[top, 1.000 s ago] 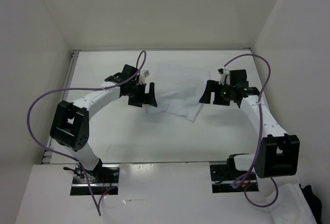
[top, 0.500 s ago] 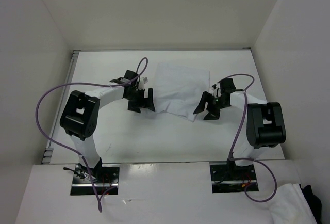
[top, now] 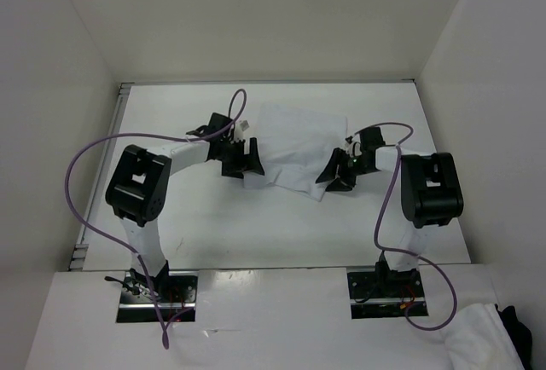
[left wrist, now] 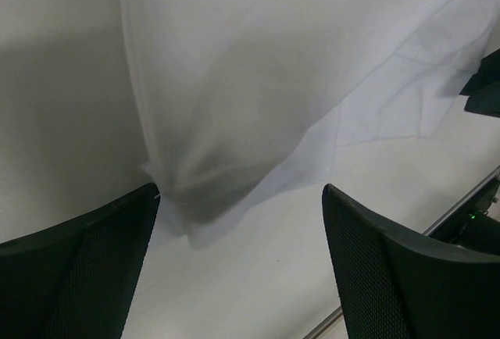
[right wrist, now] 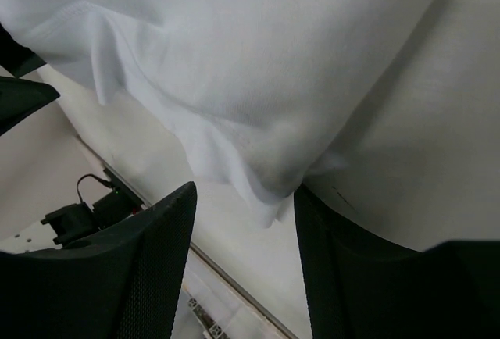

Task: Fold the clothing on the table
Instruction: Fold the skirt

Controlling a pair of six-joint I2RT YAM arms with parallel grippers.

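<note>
- The table (top: 171,216) is the broad white surface that carries everything; both arms reach out over its middle from the near edge.
- The clothing (top: 294,144) lies spread flat on the far middle of the table, between the two grippers, with faint creases and its near edge slightly rumpled.
- Judged from this layout, the step in hand is straightening the near edge: each arm is set at a near corner of the garment, and no fold has been made yet.
- The left gripper (left wrist: 241,198) sits low over the table with its jaws wide. The garment's bunched near-left corner (left wrist: 191,210) lies between them, gripped by neither finger.
- The right gripper (right wrist: 244,198) stands narrower than the left, though a gap shows. The hemmed near-right corner (right wrist: 266,190) pokes between the fingers, and one pad appears to brush its edge.
- The next move likely calls for both jaws to pinch their corners firmly and catch all the layers. The right gripper would close first, then the left, to straighten the near edge.
</note>
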